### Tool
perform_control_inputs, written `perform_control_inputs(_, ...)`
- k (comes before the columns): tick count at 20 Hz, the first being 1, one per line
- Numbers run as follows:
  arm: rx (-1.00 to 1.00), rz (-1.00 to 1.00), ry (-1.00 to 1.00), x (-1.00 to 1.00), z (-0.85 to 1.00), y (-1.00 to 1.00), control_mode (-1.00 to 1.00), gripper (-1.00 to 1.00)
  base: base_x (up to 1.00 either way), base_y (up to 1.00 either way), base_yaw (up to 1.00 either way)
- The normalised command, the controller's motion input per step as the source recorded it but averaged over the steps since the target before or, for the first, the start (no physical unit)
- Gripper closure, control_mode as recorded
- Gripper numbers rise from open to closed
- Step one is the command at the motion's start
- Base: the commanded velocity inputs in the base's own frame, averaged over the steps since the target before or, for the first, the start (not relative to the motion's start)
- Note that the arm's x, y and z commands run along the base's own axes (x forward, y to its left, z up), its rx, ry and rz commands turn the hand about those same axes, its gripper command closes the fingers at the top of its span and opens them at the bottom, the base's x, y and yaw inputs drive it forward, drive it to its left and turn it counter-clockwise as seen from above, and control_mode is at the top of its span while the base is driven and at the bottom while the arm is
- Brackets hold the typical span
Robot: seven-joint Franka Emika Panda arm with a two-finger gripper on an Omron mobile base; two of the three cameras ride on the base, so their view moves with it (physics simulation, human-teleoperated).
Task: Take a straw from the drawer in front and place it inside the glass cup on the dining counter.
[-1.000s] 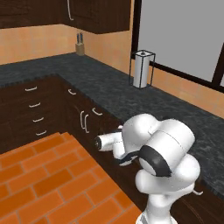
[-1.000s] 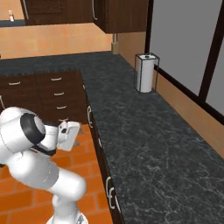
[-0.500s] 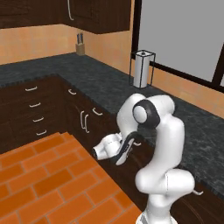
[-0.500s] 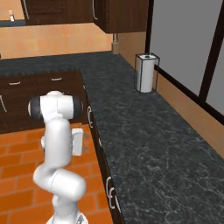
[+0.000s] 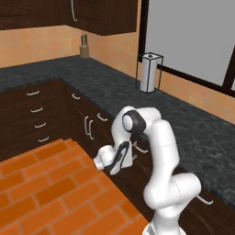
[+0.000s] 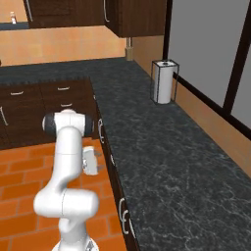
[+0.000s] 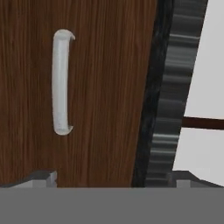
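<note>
Brown wooden drawer (image 7: 105, 92) with silver handle (image 7: 61, 83) bears no writing.

base views behind arm (image 5: 156, 151) left and right, sharing black counter (image 6: 162, 162), hand view close on drawer (image 7: 100, 87)

No text, label, brand, number or sign can be read on anything here.
</note>
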Motion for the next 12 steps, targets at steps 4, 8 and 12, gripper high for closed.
perform_control_inputs(4,0.02,0.0,0.0,0.43,-0.09,-0.39,-1.0,-1.0,0.0,0.0,0.0)
perform_control_inputs(8,0.1,0.01,0.02,0.3,-0.15,-0.44,-1.0,-1.0,0.0,0.0,0.0)
perform_control_inputs(12,0.13,0.01,0.05,0.28,-0.17,-0.34,-1.0,-1.0,0.0,0.0,0.0)
